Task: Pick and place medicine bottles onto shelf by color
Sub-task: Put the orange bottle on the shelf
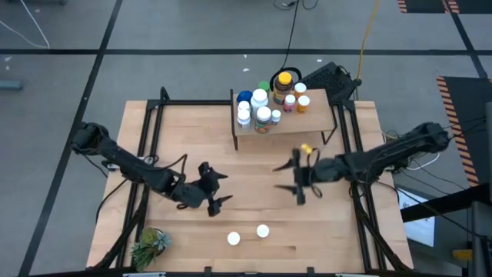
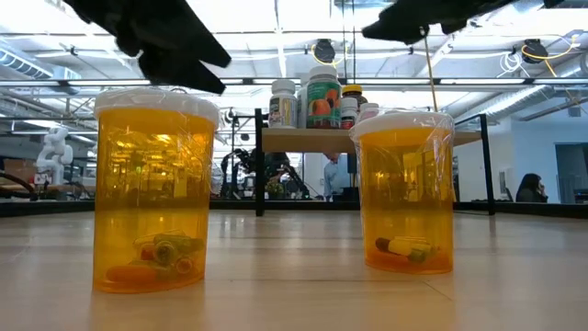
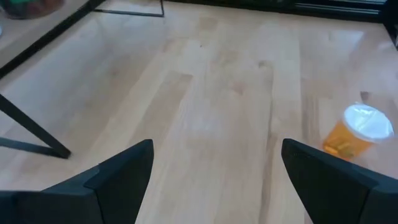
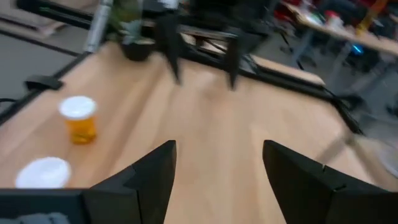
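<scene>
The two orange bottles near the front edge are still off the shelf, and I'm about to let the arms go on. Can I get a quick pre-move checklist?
1. Left gripper open and empty: ok.
2. Right gripper open and empty: ok.
3. Both orange bottles upright with white caps on: ok.
4. The two bottles stand apart, leaving a gap for fingers: ok.
5. Free space on the shelf: ok, its right part is bare.
6. Either gripper lined up over a bottle: not ok, both hang further back.
</scene>
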